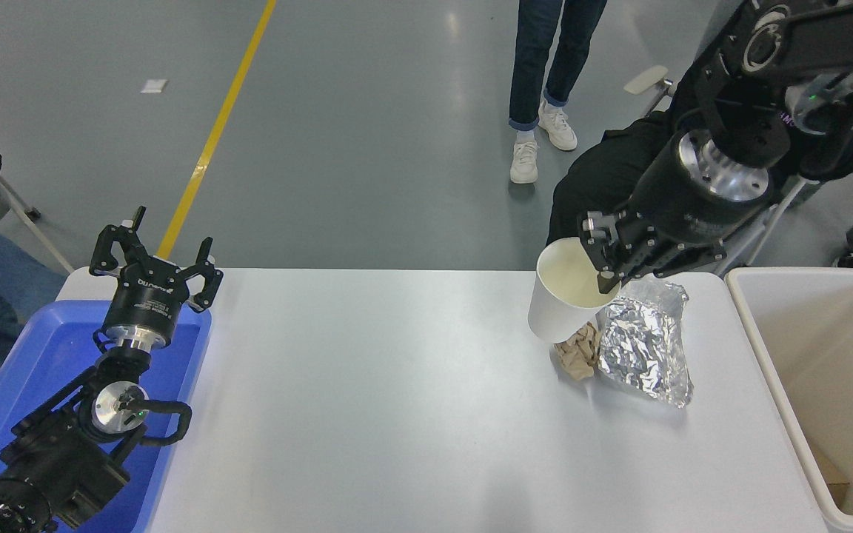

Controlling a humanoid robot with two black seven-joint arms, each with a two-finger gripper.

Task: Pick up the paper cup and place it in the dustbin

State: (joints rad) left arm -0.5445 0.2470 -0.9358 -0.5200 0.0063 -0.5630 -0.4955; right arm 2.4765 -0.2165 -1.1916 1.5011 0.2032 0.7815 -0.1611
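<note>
My right gripper (604,266) is shut on the rim of the white paper cup (556,303) and holds it in the air above the table's far right part, over the brown paper wad. The cup is upright and its cream inside shows. The cream-white dustbin (767,348) stands at the table's right edge, to the right of the cup. My left gripper (156,255) is open and parked at the lower left, over the blue tray.
A crumpled brown paper wad (576,354) and crinkled silver foil (645,344) lie on the white table (367,400) below the cup. A blue tray (41,363) sits at the left. A seated person and a standing person (545,89) are at the far side.
</note>
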